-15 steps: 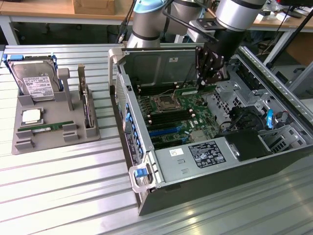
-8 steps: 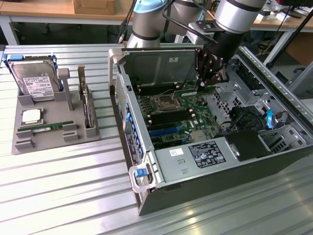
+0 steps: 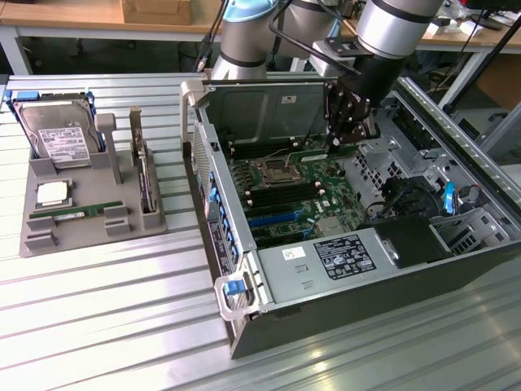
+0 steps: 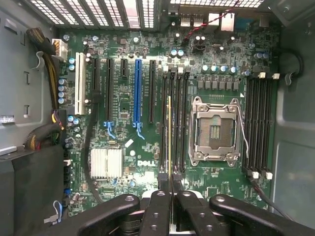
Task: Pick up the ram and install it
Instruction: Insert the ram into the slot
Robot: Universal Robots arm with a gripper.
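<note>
The ram (image 3: 313,155) is a thin green stick, and my gripper (image 3: 338,147) is shut on it inside the open computer case (image 3: 358,318). In the wrist view the ram (image 4: 170,137) is seen edge-on as a narrow line running away from my gripper (image 4: 170,184). It lies lengthwise along the black memory slots (image 4: 174,118) beside the empty processor socket (image 4: 215,129). I cannot tell whether the stick touches a slot.
A grey holder (image 3: 89,236) at the exterior view's left carries a silver hard drive (image 3: 55,134), a square processor chip (image 3: 53,194) and another green stick (image 3: 77,213). The motherboard has a blue slot (image 4: 137,91), a heat sink (image 4: 106,163) and cable bundles (image 4: 47,59).
</note>
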